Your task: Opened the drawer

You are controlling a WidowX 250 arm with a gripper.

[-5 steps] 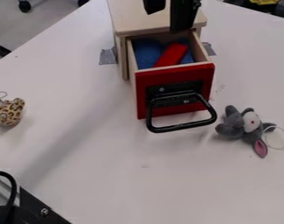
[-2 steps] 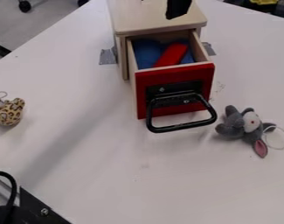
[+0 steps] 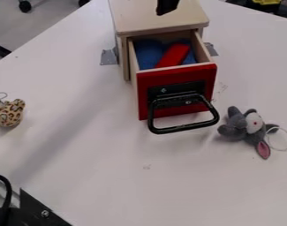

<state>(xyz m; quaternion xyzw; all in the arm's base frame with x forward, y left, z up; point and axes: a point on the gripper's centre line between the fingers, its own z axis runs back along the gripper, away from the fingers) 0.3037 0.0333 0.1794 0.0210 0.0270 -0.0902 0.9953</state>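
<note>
At the top edge of the view, the black gripper [image 3: 167, 6] hangs over the top of the wooden cabinet [image 3: 157, 22], with just its lower tip in sight. Below it, the red-fronted drawer [image 3: 176, 79] stands pulled out toward the camera. Its black handle [image 3: 186, 129] is apart from the gripper. A red block [image 3: 174, 54] lies inside on blue material [image 3: 149, 52].
On the white table [image 3: 98, 154], a grey plush toy [image 3: 246, 126] lies to the right of the drawer and a leopard-print toy [image 3: 9, 113] at the left edge. Black equipment [image 3: 36, 209] occupies the lower left corner. Grey tape [image 3: 109, 56] flanks the cabinet.
The gripper has risen away from the drawer's back edge toward the view's top and shifted slightly left. The drawer has stayed pulled out, and the block and toys have not moved.
</note>
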